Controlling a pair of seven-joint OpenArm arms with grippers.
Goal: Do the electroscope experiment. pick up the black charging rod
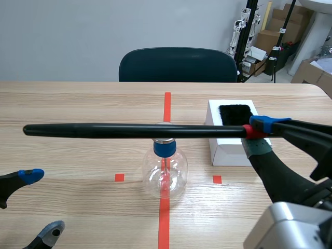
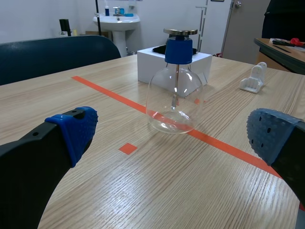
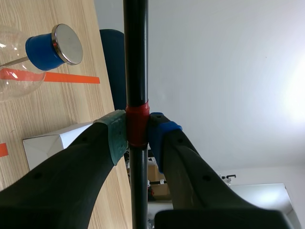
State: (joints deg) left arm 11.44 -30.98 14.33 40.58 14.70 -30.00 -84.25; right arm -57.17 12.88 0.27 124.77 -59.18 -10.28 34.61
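wooden table (image 1: pixel 62 98), glass flask (image 1: pixel 165 174), right claw (image 1: pixel 258 135) clamping black rod (image 1: pixel 129 130)

The black rod (image 1: pixel 129 130) bears a red band (image 1: pixel 251 132); the clear flask (image 1: pixel 165 176) has a blue collar (image 1: pixel 164 148).

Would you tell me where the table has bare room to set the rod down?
Bare wood lies between the flask and the left gripper, and beyond the flask toward the chair. It is crowded between flask and white box.
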